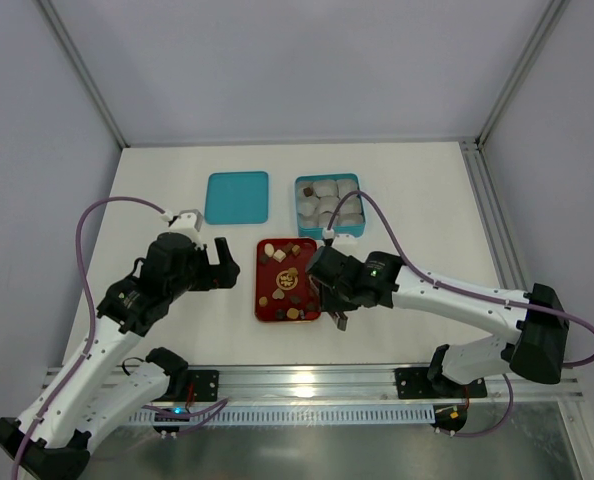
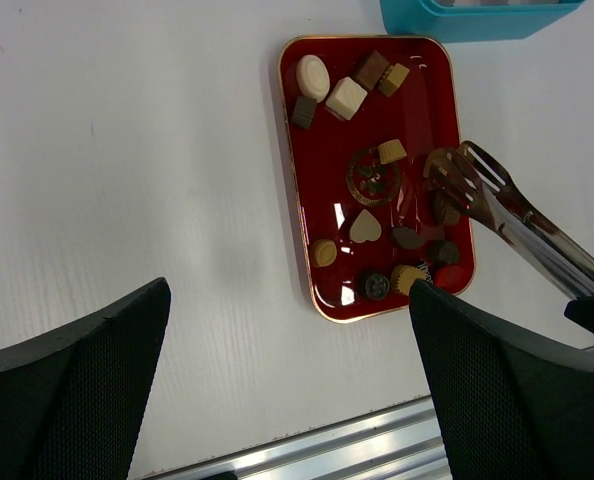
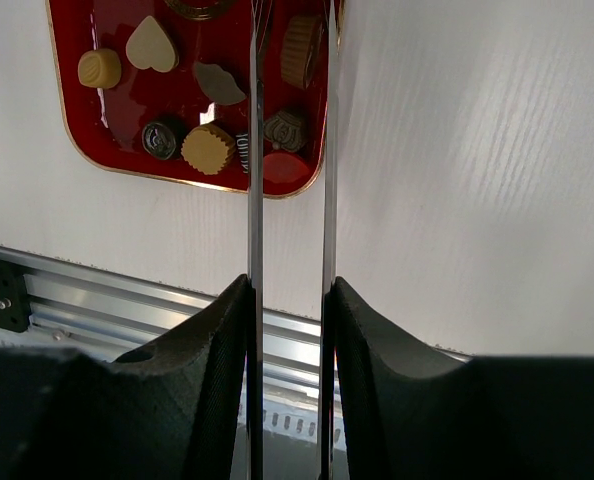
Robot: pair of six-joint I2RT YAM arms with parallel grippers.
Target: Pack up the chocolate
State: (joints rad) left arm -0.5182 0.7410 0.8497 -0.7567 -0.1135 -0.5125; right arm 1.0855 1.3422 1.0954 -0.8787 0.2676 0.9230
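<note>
On the white table (image 1: 177,310) a flat teal lid (image 1: 237,197) lies just left of a teal box (image 1: 312,233) that holds pale paper cups (image 1: 327,188). Nearer lies a red tray (image 2: 329,180), with metal tongs (image 2: 517,225) reaching over its right side. A metal rail (image 1: 307,378) runs along the near edge.

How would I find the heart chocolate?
Look at the red tray in the middle of the white table. Toward its end nearest the robot's bases, next to the gold emblem, lies the heart chocolate. It is cream and the only heart; beside it sit a round tan piece and a dark one.
</note>
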